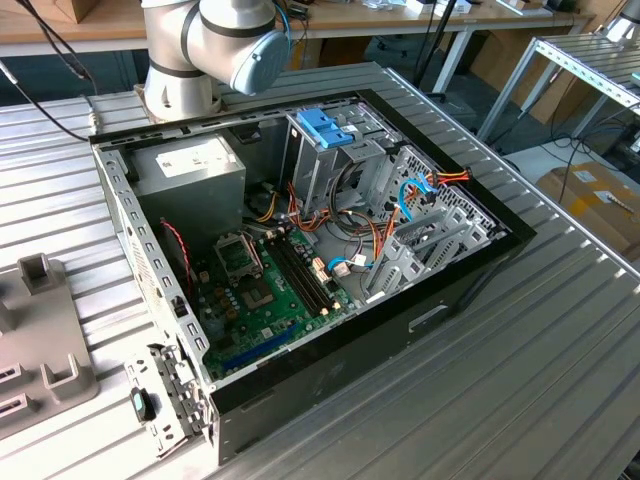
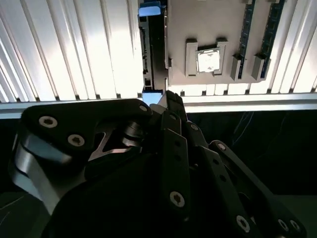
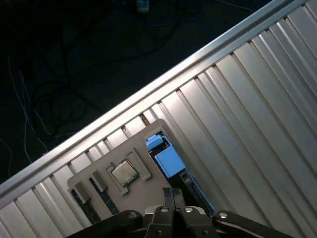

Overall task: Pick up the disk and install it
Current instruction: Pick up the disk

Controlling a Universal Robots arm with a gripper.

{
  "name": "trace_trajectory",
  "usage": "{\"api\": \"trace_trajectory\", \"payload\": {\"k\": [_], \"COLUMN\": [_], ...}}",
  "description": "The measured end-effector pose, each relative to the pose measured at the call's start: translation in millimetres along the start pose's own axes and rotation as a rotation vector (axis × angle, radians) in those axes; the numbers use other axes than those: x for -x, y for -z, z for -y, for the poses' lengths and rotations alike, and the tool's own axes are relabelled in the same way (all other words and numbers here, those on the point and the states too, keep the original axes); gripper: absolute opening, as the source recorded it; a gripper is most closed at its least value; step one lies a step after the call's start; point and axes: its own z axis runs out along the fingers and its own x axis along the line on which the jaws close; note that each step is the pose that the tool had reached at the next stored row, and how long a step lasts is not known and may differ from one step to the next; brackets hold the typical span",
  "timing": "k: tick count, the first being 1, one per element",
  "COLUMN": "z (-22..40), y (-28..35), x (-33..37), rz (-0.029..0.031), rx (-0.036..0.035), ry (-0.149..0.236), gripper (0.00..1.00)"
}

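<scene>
A robotics lab or electronics workshop; a grey robot arm base (image 1: 185,60) stands on a ribbed aluminium table (image 1: 500,380); an open black desktop computer case (image 1: 450,300) bares its green motherboard (image 1: 265,290); long wooden workbenches (image 1: 400,18) run behind; a brown cardboard box (image 1: 600,200) sits on the floor; thin loose cables (image 3: 44,99) lie below.

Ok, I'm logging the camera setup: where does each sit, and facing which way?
Exterior view: off the arm, looking down into the open computer case on the table; an arm joint shows.
First wrist view: on the arm, looking past the hand at the table edge.
Second wrist view: on the arm, looking over the hand's links.
Both wrist views share the disk, grey tray and chip.
</scene>
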Motion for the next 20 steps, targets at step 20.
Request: {"api": "trace_trajectory", "payload": {"k": [20], "z": [0.0], "y": [-0.1], "x": [0.1], "rz": [-0.0067], "rx": [-0.0048], "ry": [0.245], "gripper": [0.11]}}
